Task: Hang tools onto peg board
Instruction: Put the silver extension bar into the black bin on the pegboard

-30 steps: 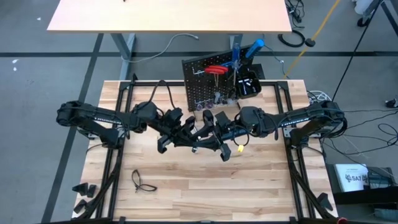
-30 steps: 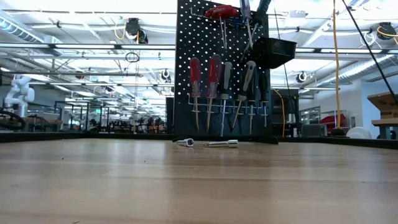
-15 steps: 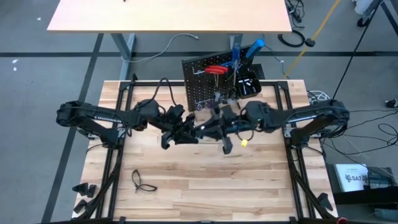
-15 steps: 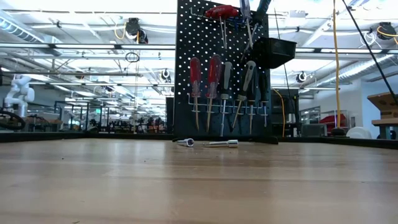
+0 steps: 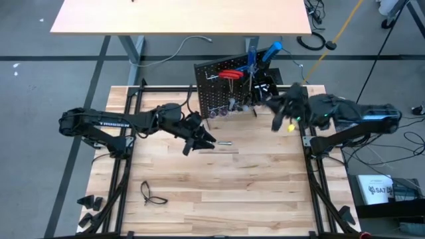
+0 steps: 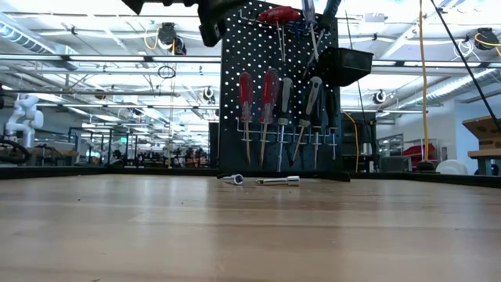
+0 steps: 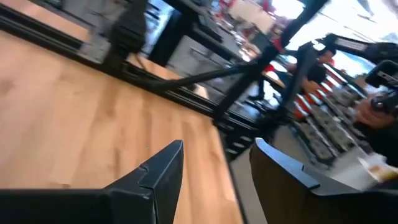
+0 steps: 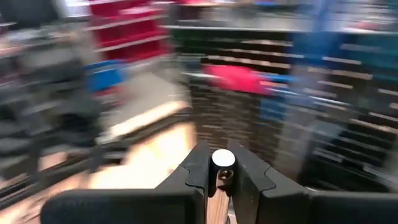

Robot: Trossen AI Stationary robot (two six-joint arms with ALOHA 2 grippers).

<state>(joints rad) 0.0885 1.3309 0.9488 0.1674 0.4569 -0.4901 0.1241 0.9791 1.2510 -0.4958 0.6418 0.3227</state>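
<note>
Change since earlier: the arms are parting in the middle of the high view; the right arm is swinging to the upper right, the left arm is sinking near the middle.
High view, right gripper [image 5: 277, 114]: hovering just right of the black perforated upright peg board [image 5: 211, 89], blurred by motion.
High view, left gripper [image 5: 201, 141]: hanging over the tan wooden tabletop [image 5: 219, 192] left of centre, near a small silver bit [image 5: 224, 143] lying loose below the board.
Low view, board: red-handled and black-handled screwdrivers [image 6: 270, 98] are hanging in a row on the silver hook rail [image 6: 282, 142]; two silver bits [image 6: 280, 181] are lying at its foot.
Left wrist view: the left gripper's [image 7: 214, 168] fingers are standing apart with nothing between them.
Right wrist view: the right gripper [image 8: 222, 177] is pinching a slim silver round-ended tool [image 8: 223, 163] tight, the board blurred ahead.
Step in hand, as I judge it: carrying this tool to the board.
Doing it well: slowing before the rail, keeping the shaft upright, lining it over a free slot, then lowering without knocking hung neighbours.
</note>
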